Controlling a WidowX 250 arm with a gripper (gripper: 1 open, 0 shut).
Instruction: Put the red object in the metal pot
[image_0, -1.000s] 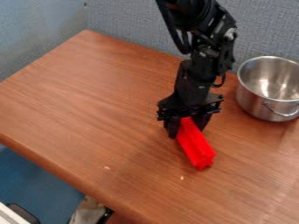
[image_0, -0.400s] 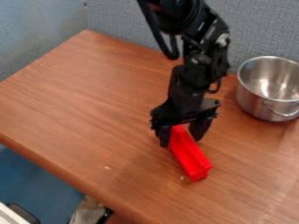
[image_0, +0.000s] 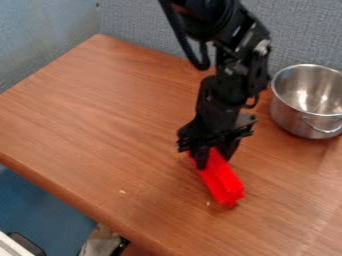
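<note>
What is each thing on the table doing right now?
Red object: lying flat on the table, not lifted, its upper end between the fingers.
Metal pot: upright, no lid, looks empty.
Gripper: pointing down over the red object's end, jaws around it; a firm grip cannot be told.
Wooden table: holds both.

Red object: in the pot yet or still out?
Out. The red object lies flat on the table, left of and nearer the camera than the metal pot, whose visible interior shows bare steel.
</note>
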